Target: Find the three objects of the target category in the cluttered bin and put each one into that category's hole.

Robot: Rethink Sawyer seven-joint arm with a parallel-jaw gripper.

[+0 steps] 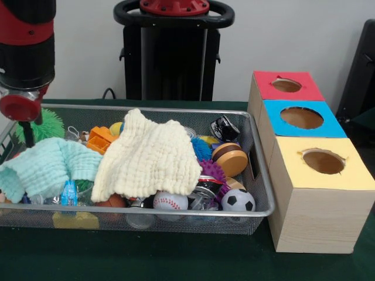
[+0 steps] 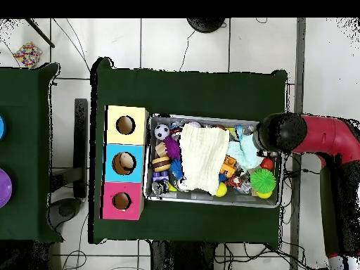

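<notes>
A wire mesh bin (image 1: 262,175) holds a jumble of toys. A cream cloth (image 1: 149,155) lies over its middle and a mint cloth (image 1: 47,167) over its left end. A baseball (image 1: 170,201) and a soccer ball (image 1: 238,201) rest against the front wall. A purple spiky ball (image 1: 212,171) and a brown disc (image 1: 229,159) lie behind them. My gripper (image 1: 26,134) hangs above the bin's left end, beside a green spiky ball (image 1: 44,126). In the overhead view the arm's wrist (image 2: 275,132) covers it. Red (image 1: 287,86), blue (image 1: 302,118) and yellow (image 1: 323,162) holed boxes stand to the right.
The three boxes (image 2: 124,163) stand in a row touching the bin's short end. An orange toy (image 1: 101,139), a blue spiky ball (image 1: 201,149) and a black-and-white toy (image 1: 224,127) lie along the back. Dark green cloth (image 1: 176,257) covers the table. A second table (image 2: 21,140) stands beside it.
</notes>
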